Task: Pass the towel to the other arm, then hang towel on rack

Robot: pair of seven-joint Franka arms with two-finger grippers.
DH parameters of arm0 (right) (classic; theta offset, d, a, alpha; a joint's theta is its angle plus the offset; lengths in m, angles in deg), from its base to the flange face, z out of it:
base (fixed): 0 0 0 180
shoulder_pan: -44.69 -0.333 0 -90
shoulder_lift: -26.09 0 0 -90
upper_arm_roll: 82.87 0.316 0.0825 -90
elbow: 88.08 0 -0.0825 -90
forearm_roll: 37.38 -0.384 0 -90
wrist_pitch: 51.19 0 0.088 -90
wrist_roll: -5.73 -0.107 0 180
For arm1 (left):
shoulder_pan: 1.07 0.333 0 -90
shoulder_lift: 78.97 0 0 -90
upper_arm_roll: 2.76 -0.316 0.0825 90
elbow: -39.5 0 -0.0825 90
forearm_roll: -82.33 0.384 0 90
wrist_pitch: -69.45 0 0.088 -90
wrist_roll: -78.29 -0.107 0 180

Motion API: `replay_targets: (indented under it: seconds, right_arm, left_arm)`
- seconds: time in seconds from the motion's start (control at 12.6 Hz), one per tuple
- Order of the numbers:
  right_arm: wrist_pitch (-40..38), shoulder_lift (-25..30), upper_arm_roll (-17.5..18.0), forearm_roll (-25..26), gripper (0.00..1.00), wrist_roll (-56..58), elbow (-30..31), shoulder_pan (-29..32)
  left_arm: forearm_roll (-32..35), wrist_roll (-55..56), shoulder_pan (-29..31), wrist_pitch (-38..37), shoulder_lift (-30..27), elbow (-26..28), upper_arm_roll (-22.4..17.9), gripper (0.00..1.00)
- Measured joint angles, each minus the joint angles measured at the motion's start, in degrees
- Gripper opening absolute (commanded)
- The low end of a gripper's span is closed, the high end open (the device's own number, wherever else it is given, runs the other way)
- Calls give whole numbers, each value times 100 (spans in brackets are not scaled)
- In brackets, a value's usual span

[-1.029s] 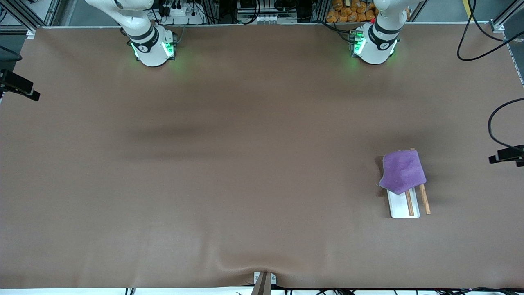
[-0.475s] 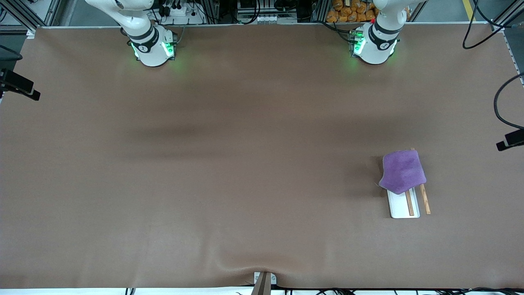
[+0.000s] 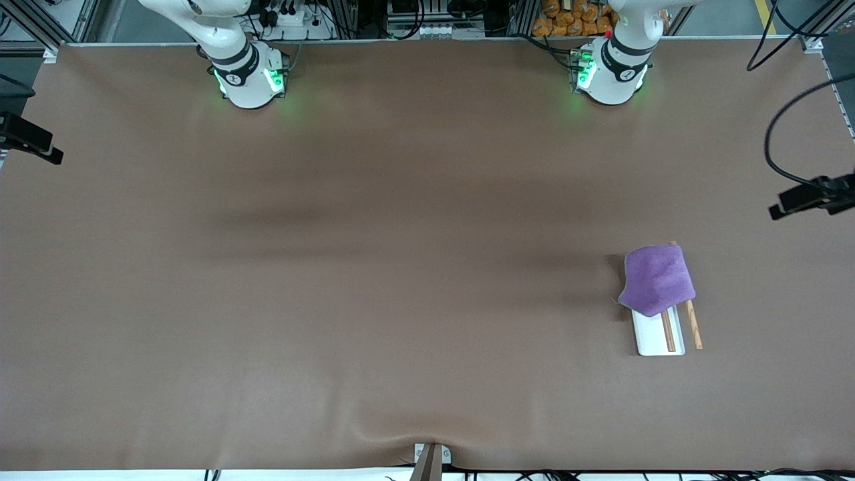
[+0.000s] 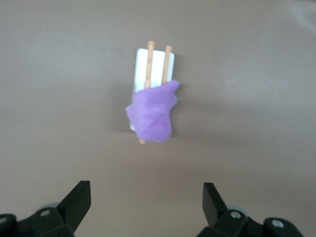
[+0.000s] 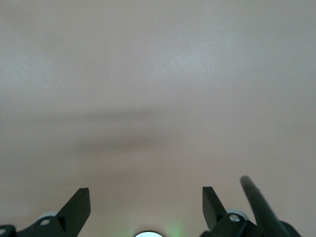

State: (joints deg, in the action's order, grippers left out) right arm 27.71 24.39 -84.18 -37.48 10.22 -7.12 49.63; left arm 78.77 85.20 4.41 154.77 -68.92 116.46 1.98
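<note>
You see no readable writing; the brown worktop (image 3: 374, 267) is bare cloth. The towel (image 3: 657, 279) drapes over the rack (image 3: 658, 337), toward the left arm's end. Left claw (image 4: 146, 205) and right claw (image 5: 146, 205) hang spread wide above the worktop, holding nothing.

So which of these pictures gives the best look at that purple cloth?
The front view: the towel shows sharply, draped over the rods at one end of the rack. The left wrist view shows the same towel blurrier, from high above. The right wrist view shows only bare table.
</note>
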Motion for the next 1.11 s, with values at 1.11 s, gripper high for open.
replay_targets:
  seconds: [1.11]
  right_arm:
    - [280, -63, -3, 2, 100, 28, 37, 4]
  left_arm:
    - [19, 1036, -668, 108, -1057, 1171, -96, 100]
